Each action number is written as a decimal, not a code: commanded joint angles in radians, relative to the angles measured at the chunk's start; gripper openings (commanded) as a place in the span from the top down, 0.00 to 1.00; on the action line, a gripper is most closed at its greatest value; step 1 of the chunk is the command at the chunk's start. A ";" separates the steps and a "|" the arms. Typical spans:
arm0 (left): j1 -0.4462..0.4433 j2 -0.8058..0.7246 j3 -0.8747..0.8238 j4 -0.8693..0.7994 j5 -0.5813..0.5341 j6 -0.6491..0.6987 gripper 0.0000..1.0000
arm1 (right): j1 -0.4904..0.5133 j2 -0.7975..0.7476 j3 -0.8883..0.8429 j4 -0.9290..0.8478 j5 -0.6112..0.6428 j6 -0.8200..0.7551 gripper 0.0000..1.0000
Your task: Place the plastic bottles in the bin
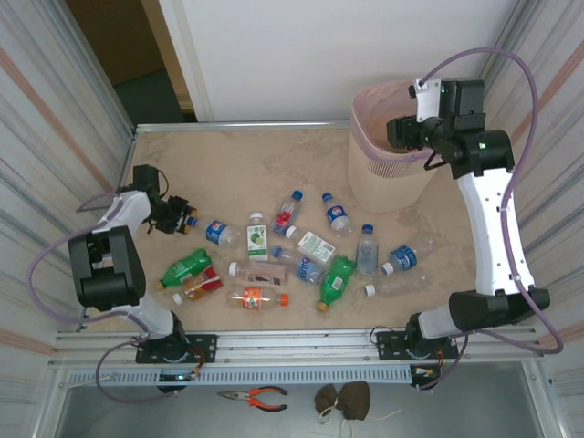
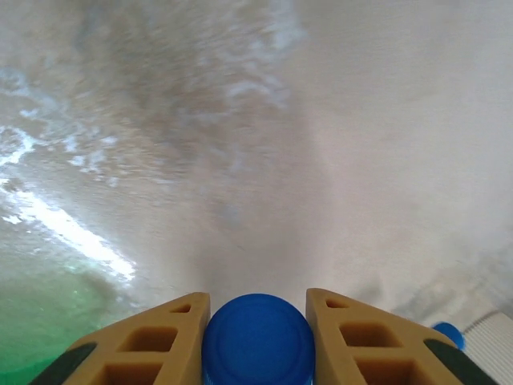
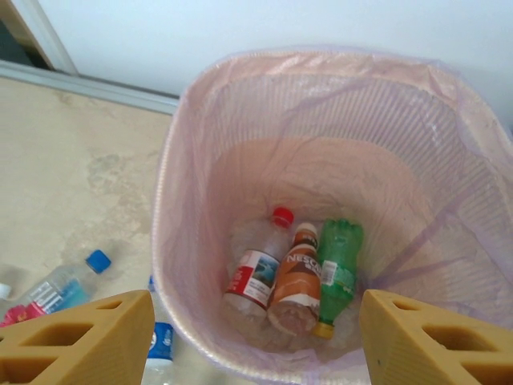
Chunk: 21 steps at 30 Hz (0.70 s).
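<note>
Left gripper (image 2: 256, 298) clamped on a bottle (image 1: 217, 232), right gripper (image 3: 256, 341) apart above the bin (image 3: 164, 216)
We see yellow fingers (image 2: 152, 341) pinching its blue cap (image 2: 258, 341) at the left of the table (image 1: 228, 155); our right claw holds nothing, three bottles (image 3: 298, 277) lie inside the bin, other bottles (image 1: 336, 278) scattered mid-table

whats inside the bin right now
Three bottles lie at the bottom of the bin: a clear red-capped bottle, a brown-labelled bottle and a green bottle, side by side inside the pink liner. Whatever lies beneath them is covered.
</note>
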 commanded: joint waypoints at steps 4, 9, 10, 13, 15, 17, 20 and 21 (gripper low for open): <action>0.005 -0.192 0.060 0.034 0.005 0.144 0.73 | 0.017 -0.108 -0.090 0.140 -0.134 0.065 0.34; 0.002 -0.328 0.033 0.222 0.119 0.217 0.74 | 0.018 -0.177 -0.185 0.293 -0.293 0.144 0.35; 0.002 -0.348 0.026 0.265 0.149 0.228 0.74 | 0.021 -0.187 -0.202 0.320 -0.321 0.156 0.35; 0.000 -0.410 -0.004 0.417 0.265 0.247 0.74 | 0.038 -0.225 -0.268 0.427 -0.408 0.198 0.35; 0.000 -0.438 -0.016 0.517 0.348 0.246 0.74 | 0.056 -0.244 -0.310 0.494 -0.449 0.224 0.36; -0.005 -0.458 -0.028 0.633 0.425 0.233 0.74 | 0.082 -0.255 -0.344 0.559 -0.494 0.246 0.36; -0.036 -0.475 -0.030 0.774 0.501 0.237 0.74 | 0.130 -0.257 -0.380 0.623 -0.539 0.265 0.36; -0.050 -0.477 -0.027 0.811 0.519 0.246 0.75 | 0.144 -0.256 -0.387 0.639 -0.552 0.267 0.36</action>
